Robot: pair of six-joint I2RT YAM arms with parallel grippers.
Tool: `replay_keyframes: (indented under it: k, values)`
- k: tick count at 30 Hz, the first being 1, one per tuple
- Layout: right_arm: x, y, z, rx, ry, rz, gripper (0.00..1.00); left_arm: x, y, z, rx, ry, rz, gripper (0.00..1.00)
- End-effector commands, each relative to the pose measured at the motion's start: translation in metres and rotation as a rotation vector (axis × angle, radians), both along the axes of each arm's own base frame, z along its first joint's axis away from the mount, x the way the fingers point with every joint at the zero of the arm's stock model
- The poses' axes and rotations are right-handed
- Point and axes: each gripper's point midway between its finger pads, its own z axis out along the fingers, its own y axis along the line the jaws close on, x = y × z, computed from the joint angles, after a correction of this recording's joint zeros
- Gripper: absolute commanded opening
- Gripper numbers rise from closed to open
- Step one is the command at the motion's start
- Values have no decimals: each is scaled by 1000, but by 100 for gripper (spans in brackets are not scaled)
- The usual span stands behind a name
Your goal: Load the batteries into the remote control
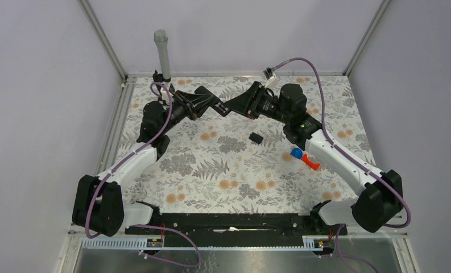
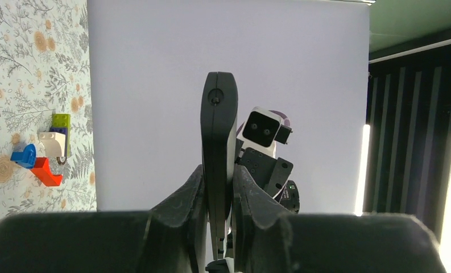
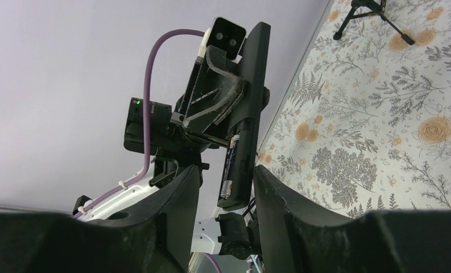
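The left gripper [image 2: 217, 176] is clenched on the remote control [image 2: 218, 125], holding it up off the flowered table [image 1: 211, 170] with the bar sticking straight out past its fingertips toward the other arm. From the left wrist the remote shows edge-on, a thin dark blade standing upright between the two fingers. From the right wrist its opened back faces the camera, long axis running nearly top to bottom with a slight lean. One battery [image 3: 228, 170] lies in the slot lengthwise along the remote, its silvery end pointing to the remote's lower end; whatever is printed on it is too small to read. The right gripper [image 3: 226, 176] stands spread, one finger on each side of that lower end of the remote, and holds nothing. Down on the table, near the remote, on the side toward the arm bases, sits a short black loose piece [image 1: 256, 137]. Farther from the remote lie red-and-blue toy pieces [image 1: 302, 158].
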Motion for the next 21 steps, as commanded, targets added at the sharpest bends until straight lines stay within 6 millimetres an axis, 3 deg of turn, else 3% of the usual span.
replay_keyframes:
  k: [1,6,10,14,16,21]
  values:
    - [-3,5,12,23,-26,47,46,-10,1,31,-9,-118,-12,0]
    - [-3,6,4,5,-14,57,40,-10,1,33,-15,-123,-16,0]
    - [-1,7,-2,-14,-4,51,24,-10,1,36,-25,-130,-18,0]
    - [0,7,-3,-17,0,50,16,-11,1,37,-26,-135,-18,0]
    - [1,7,-2,-16,-3,50,21,-11,1,37,-23,-140,-17,0]
    - [3,-1,10,-19,-59,17,63,-10,6,33,21,-165,-2,0]
